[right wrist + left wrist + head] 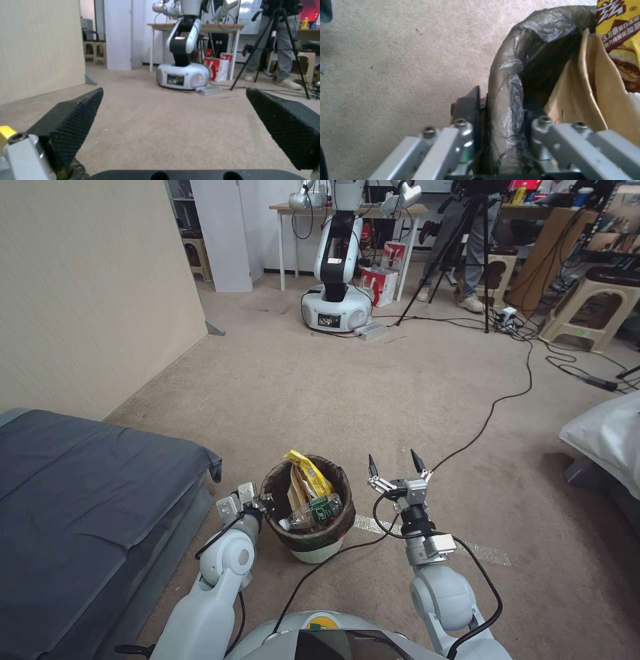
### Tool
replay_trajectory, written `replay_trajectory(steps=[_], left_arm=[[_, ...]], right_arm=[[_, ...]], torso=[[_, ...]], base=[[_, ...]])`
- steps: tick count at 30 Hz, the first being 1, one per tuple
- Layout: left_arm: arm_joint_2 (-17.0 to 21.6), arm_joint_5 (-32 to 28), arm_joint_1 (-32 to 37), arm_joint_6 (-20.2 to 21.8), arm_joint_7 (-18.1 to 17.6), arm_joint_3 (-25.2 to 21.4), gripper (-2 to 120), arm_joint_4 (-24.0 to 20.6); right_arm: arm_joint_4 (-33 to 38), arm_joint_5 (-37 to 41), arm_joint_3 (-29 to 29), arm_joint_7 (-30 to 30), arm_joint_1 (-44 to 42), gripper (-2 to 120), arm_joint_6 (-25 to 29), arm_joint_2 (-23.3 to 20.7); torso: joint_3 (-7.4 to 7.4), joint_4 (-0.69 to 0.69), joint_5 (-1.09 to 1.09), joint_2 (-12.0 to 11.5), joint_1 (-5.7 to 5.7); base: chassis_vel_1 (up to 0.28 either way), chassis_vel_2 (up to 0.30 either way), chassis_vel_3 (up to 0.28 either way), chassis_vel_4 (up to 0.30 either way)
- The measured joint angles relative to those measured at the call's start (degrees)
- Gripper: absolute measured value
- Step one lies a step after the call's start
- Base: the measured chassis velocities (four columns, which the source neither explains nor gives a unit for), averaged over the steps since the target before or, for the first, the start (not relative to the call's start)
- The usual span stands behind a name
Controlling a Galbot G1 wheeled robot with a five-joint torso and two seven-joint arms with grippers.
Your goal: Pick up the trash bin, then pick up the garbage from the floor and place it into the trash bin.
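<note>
A robotics lab dressed up as a bedroom. Well ahead of the right end effector (pixel 398 465), a second white-and-black robot (pixel 337 267) stands on the beige carpet (pixel 333 380) before a desk (pixel 347 210). A camera tripod (pixel 460 253) stands beside it and black cables (pixel 527 353) trail across the floor. A grey-sheeted bed (pixel 87 493) lies just beside the left end effector (pixel 267 503).

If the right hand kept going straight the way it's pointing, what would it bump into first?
Nothing close. The right hand is open and empty, pointing across bare carpet. The first thing roughly in its line looks like the other robot's white base far across the room, though depth is hard to judge.
</note>
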Motion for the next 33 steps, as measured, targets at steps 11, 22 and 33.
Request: replay_trajectory(steps=[11, 22, 33], left_arm=[[0.3, 0.9, 0.3, -0.1, 0.7, 0.1, 61, -0.5], [0.6, 2.9, 0.7, -0.5, 1.7, 0.3, 97, -1.9], [1.4, 6.9, 0.7, -3.3, 4.3, 0.3, 99, -3.6]], right_arm=[[-0.4, -0.2, -0.4, -0.4, 0.4, 100, 0.1, 0.2], [-0.7, -0.2, -0.5, -0.8, 0.5, 100, 0.2, 0.3], [-0.8, -0.3, -0.6, -1.0, 0.8, 100, 0.3, 0.4]], torso=[[0.02, -0.01, -0.02, 0.0, 0.0], [0.03, -0.02, -0.04, 0.0, 0.01], [0.01, -0.01, 0.0, 0.0, 0.01]], base=[[0.0, 0.0, 0.0, 0.0], [0.0, 0.0, 0.0, 0.0], [0.0, 0.0, 0.0, 0.0]])
